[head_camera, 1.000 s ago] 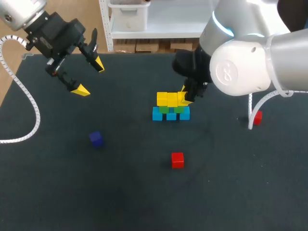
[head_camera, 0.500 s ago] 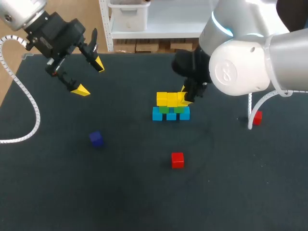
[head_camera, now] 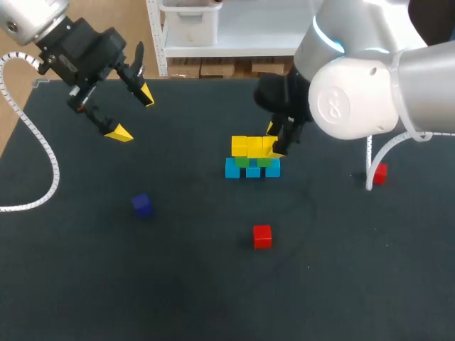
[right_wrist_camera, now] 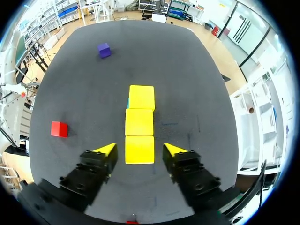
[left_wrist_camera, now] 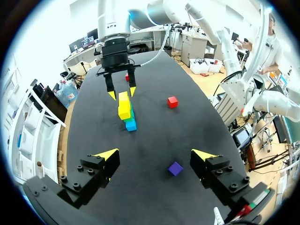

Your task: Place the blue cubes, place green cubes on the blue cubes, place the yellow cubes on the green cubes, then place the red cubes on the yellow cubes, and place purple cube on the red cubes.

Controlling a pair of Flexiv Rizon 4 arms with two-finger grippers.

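The right gripper [right_wrist_camera: 139, 150] hangs released over the right end of the stack, its yellow tips [right_wrist_camera: 107, 149] straddling the end cube of the three yellow cubes [right_wrist_camera: 139, 123]. The tips seem just clear of that cube's sides. In the head view the gripper covers part of the cube, so contact cannot be checked there.

The stack stands around the middle of the bench [head_camera: 178, 284]: a bottom row of blue cubes [head_camera: 232, 169], green cubes [head_camera: 243, 162] on them, and the yellow row on top. The green ones show only as a thin strip under the yellow in the head view and are hidden altogether from the right wrist.

One red cube [head_camera: 262, 236] lies nearer than the stack. A second red cube [head_camera: 380, 173] sits to the right, partly cut off by a white cable [head_camera: 370, 160]. The purple cube [head_camera: 142, 204] lies alone to the near left.

The left gripper [head_camera: 131, 114] is held above the far left corner, spread wide and grasping nothing.
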